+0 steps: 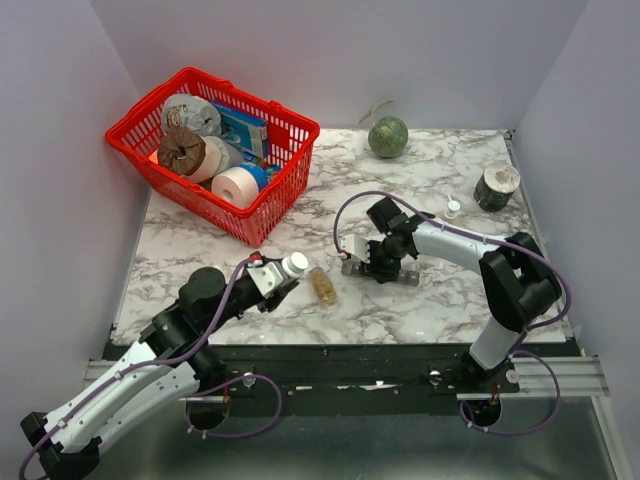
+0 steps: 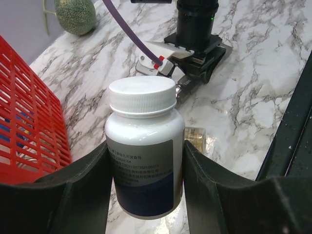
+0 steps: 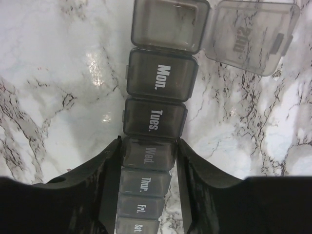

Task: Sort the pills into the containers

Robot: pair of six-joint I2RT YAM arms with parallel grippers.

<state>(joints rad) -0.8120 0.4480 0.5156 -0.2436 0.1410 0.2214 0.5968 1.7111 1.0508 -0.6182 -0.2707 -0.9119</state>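
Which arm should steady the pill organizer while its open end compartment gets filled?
Right. The right tool grips the pill organizer at the Wed. compartment, with the open lid at the far end. The left tool is full, holding a white-capped bottle.

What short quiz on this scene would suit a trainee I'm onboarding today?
1. True or false: the left claw is empty.
2. Which compartment of the pill organizer does the right claw close around? A) Mon. B) Wed. C) Sat.
3. Fill in: the only open lid belongs to the end compartment next to ___.

Key
1. False: it grips the white-capped bottle.
2. B.
3. Mon.
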